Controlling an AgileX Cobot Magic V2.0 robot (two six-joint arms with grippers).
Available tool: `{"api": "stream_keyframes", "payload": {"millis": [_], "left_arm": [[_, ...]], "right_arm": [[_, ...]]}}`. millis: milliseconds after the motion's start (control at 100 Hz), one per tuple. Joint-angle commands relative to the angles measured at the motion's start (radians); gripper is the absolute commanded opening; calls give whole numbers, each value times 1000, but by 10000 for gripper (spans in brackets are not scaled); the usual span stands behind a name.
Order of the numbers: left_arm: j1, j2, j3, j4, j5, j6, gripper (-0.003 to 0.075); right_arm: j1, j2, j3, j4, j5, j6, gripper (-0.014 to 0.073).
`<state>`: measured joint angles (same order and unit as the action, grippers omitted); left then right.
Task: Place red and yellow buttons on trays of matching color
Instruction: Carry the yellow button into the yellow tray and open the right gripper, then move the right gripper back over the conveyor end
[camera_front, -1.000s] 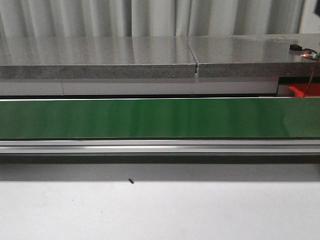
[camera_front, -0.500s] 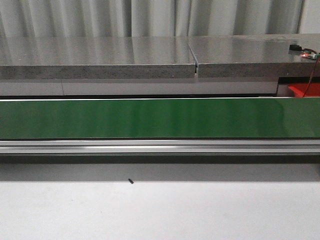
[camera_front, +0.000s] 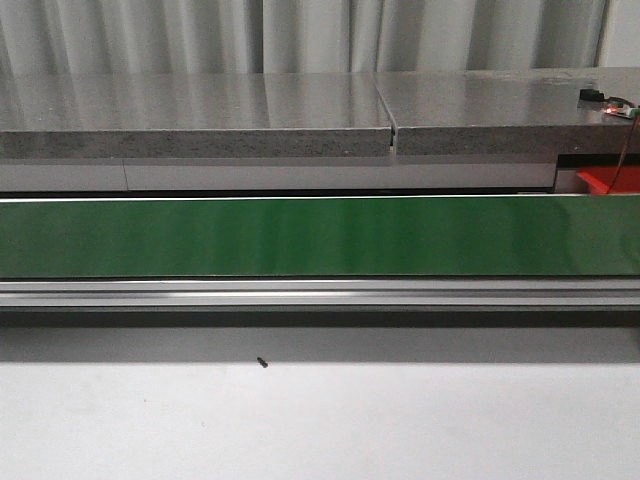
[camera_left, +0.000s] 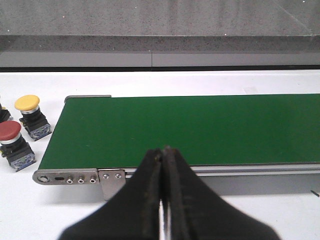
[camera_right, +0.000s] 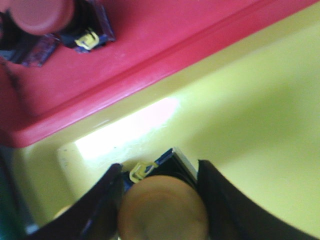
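Fingers of the right gripper (camera_right: 160, 200) are clamped on a yellow button (camera_right: 162, 207), one finger against each side of its body, and they hold it over the floor of the yellow tray (camera_right: 250, 115) — so the thing lies straight between the fingers and the tray lies just beneath, with no sideways offset that I can make out. Whether the button's base already touches the tray is hidden. The release looks like the step in hand. Beside it the red tray (camera_right: 165, 40) already holds a red button (camera_right: 37, 15).

The left gripper (camera_left: 162, 195) has its fingers together with nothing between them, held up in front of the green belt (camera_left: 200, 127) and pointing nearly level toward it. Off the belt's end a second yellow button (camera_left: 29, 112) and a second red button (camera_left: 12, 142) stand upright on the white surface (camera_left: 225, 80) — the left arm is the nearer to these.
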<state>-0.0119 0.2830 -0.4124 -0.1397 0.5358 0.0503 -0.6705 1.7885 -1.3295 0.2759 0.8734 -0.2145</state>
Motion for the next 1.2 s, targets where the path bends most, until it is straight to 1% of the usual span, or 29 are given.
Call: {"api": "stream_keyframes", "payload": {"millis": [0,170,460,490,530,580,610,680,750,850,1000,1090,1190], "left_arm": [[-9,7,-26,-12,-78,-5,-20],[-9,7,-26,-12,-78,-5,-20],[-9,7,-26,-12,-80,-5,-20],[-9,7,-26,-12,-80,-5,-20],[-9,7,-26,-12,-80,-5,-20],[-9,7,-26,-12,-80,-5,-20],[-9,7,-26,-12,-80,-5,-20],[-9,7,-26,-12,-80,-5,-20],[-9,7,-26,-12,-80,-5,-20],[-9,7,-26,-12,-80,-5,-20],[-9,7,-26,-12,-80,-5,-20],[-9,7,-26,-12,-80,-5,-20],[-9,7,-26,-12,-80,-5,-20]], "right_arm": [[-7,-32,-1,23,-70,-24,218],[-7,-1,12,24,-117,-42,218],[-6,40,13,24,-119,-44,227],[-6,40,13,24,-119,-44,244],[-6,40,11,24,-118,-45,292],[-6,37,11,24,-116,-45,369],[-6,37,11,24,-115,-45,429],[-6,31,11,24,-112,-45,531],[-6,18,10,24,-118,-45,581],[-6,-14,3,33,-131,-45,585],[-1,-90,-18,107,-138,-59,584],[26,-151,-18,154,-155,-104,584],[85,-222,-18,191,-185,-145,584]]}}
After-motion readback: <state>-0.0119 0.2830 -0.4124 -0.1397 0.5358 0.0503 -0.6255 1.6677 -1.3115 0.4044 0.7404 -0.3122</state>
